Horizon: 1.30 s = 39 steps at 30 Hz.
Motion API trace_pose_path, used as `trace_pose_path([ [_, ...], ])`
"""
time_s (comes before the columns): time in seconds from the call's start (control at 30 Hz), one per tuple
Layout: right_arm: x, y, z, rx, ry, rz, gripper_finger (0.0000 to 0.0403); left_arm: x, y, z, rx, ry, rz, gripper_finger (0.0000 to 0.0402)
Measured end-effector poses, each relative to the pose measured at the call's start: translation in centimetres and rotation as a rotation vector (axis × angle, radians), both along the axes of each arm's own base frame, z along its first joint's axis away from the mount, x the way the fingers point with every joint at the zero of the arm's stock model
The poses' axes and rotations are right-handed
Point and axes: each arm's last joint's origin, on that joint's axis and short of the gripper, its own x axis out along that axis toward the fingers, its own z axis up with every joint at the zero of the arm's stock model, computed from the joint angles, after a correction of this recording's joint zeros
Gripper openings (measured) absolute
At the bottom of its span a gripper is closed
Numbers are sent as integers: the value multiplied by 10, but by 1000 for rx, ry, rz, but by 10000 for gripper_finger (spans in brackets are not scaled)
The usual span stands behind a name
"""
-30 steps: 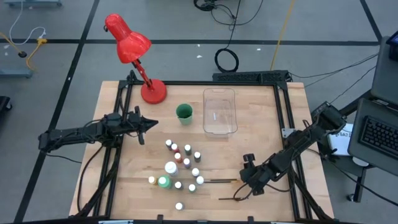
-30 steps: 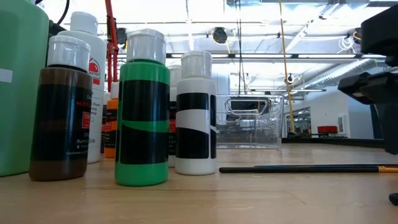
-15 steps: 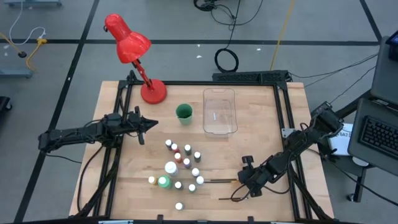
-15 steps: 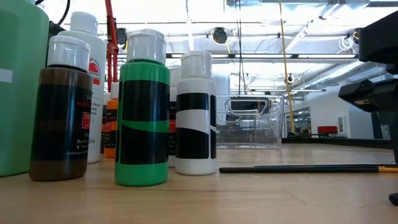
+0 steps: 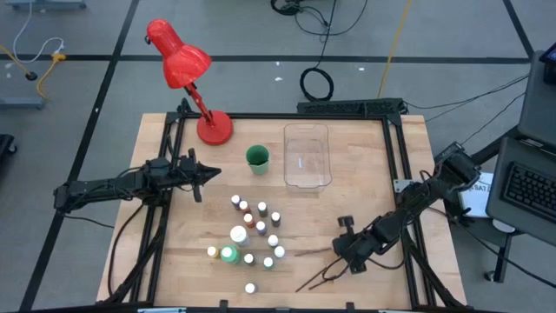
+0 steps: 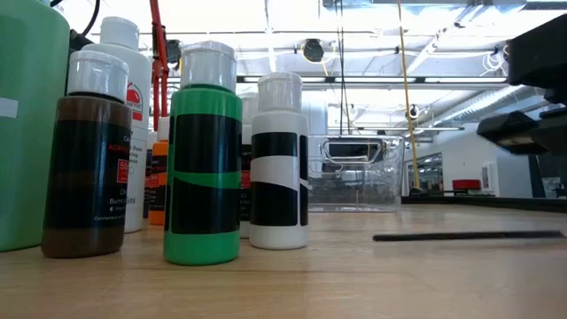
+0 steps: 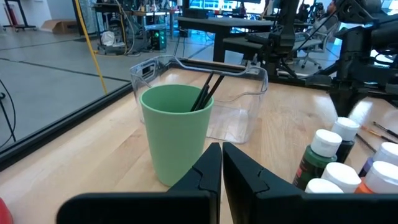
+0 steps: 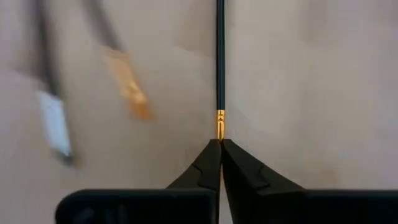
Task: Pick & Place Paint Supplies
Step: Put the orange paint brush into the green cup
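Observation:
Small white-capped paint bottles [image 5: 252, 230] stand in a cluster at the table's middle. In the low view a green one [image 6: 204, 168] and a brown one [image 6: 89, 159] show up close. My right gripper [image 5: 335, 253] is near the front right, shut on a thin dark brush [image 8: 219, 56]. Two more brushes [image 5: 314, 278] lie loose nearer the front edge. My left gripper [image 7: 221, 163] is shut and holds nothing, just short of the green cup [image 7: 177, 130], which has brushes [image 7: 205, 93] standing in it. My right gripper pinches the brush at its gold ferrule [image 8: 219, 123] between the two fingertips [image 8: 208, 158]. The fingers slant down from the table's right side and lie in line with the brush. The dark handle [image 5: 308, 252] stretches away toward the bottles, low over the tabletop [image 6: 461, 236].
A clear plastic tray [image 5: 307, 155] stands to the right of the green cup [image 5: 257, 157] at the back. A red desk lamp [image 5: 187, 74] stands at the back left corner. Bare wood lies between the bottles and the right edge.
My right gripper has shut on the brush's ferrule. The brush has slid a little toward the table's right edge, its handle end drawing away from the bottles. The loose brushes near the front edge have swung round to a steeper slant.

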Motion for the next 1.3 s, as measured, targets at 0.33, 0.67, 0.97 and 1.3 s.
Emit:
trace_pose_path([
  [0.33, -1, -18, 58, -189, -436, -168, 0, 0, 0, 1, 2, -9, -1, 19],
  [0.67, 49, -60, 84, 78, -848, 184, 1, 2, -9, 26, 73, -258, -269, 19],
  [0.97, 78, -90, 64, 69, -1093, 352, 1, 18, -19, 28, 150, -262, -310, 19],
  [1.3, 70, -103, 89, 80, -1173, 296, 0, 37, -24, 18, 236, -176, -232, 47],
])
